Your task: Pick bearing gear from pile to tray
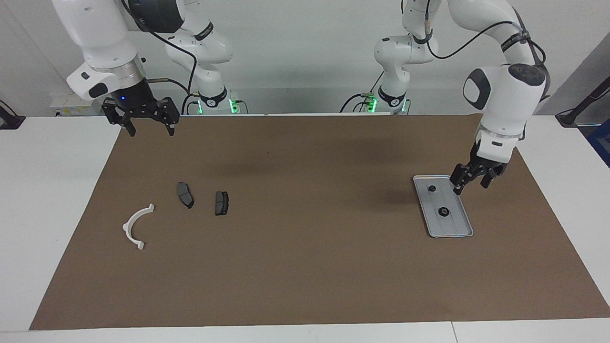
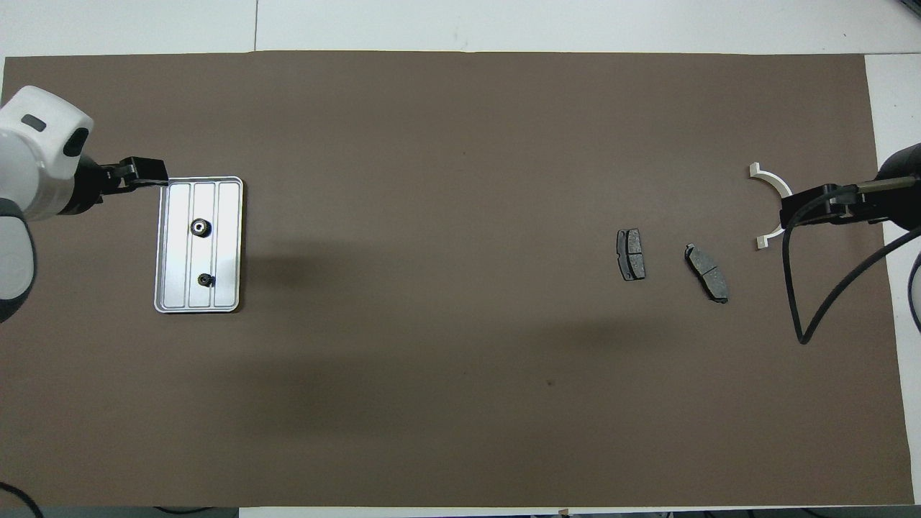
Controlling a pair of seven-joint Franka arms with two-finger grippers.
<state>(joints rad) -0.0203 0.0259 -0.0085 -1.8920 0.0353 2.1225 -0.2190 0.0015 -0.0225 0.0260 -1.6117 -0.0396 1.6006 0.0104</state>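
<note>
The silver tray (image 1: 453, 228) (image 2: 226, 288) lies on the brown mat toward the left arm's end. Two small black bearing gears rest in it, one (image 1: 432, 188) (image 2: 206, 280) nearer the robots, the other (image 1: 443, 212) (image 2: 200, 228) mid-tray. My left gripper (image 1: 471, 186) (image 2: 146, 173) hangs open and empty in the air over the tray's edge. The pile toward the right arm's end holds a white arc (image 1: 135, 226) (image 2: 767, 176) and two brake pads (image 1: 185, 194) (image 1: 221, 203) (image 2: 631, 254) (image 2: 706, 272). My right gripper (image 1: 151, 131) (image 2: 800, 210) waits open above the white arc.
The brown mat (image 1: 305, 267) covers most of the white table. A black cable (image 2: 799, 316) from the right arm loops in the air over the mat near the pile.
</note>
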